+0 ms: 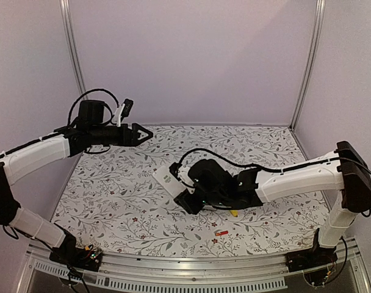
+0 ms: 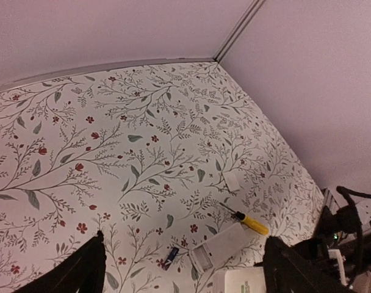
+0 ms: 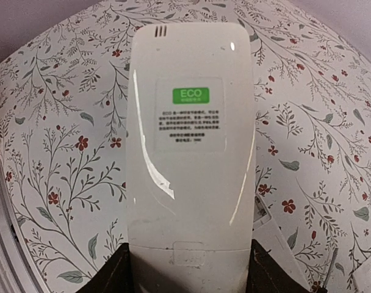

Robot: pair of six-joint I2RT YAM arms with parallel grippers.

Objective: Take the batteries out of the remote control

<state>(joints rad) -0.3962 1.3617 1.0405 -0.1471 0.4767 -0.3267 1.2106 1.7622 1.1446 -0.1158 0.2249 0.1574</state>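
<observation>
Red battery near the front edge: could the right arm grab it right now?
Probably not: the right gripper is shut on the white remote, so its grip is taken, though the red battery lies uncovered.

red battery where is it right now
In the top view the red battery lies loose on the table, front right of centre, a little in front of the screwdriver under the right arm.
</observation>
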